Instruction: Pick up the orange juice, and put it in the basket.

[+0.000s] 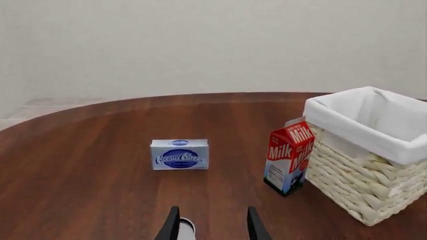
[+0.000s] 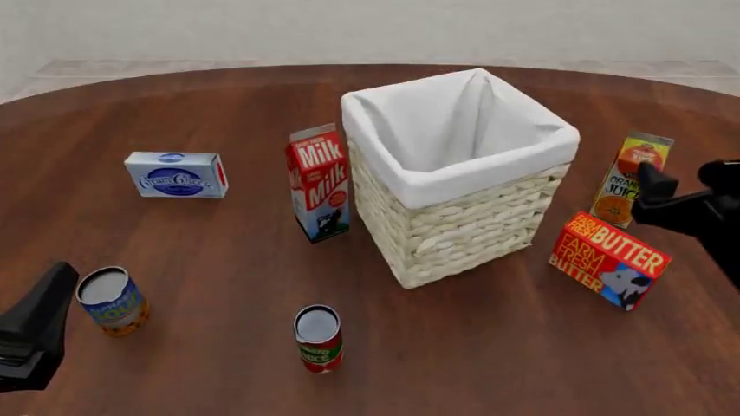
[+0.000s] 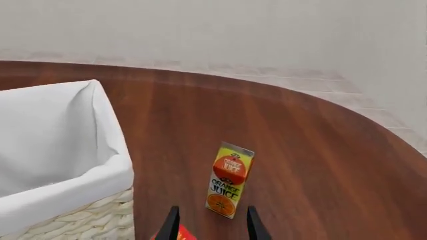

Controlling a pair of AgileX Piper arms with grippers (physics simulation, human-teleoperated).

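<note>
Right gripper (image 2: 677, 186) sits at the far right edge of the front view, fingers spread and empty, aimed at the tall slim yellow-green orange juice carton (image 2: 632, 176) w/ its red patch and orange fruit circle. The juice stands upright at mid-right of that frame, just right of the big square pale wicker basket (image 2: 486, 221) w/ white cloth lining, apart from it, not yet gripped. In the right wrist view the carton (image 3: 231, 179) lands in line w/ the gap between the two dark fingertips (image 3: 172, 222), so the approach looks lined up on purpose, imo. The red-orange butter box (image 2: 608, 257) lies below the juice in the front view, close under the gripper, prob the thing to avoid bumping. Left gripper (image 2: 35, 334) is parked at lower left, jaws apart, nothing held, near a blue-label tin can (image 2: 111, 300), out of the way. Red-and-white milk carton (image 2: 319, 181) stands just left of the basket, not involved.
</note>
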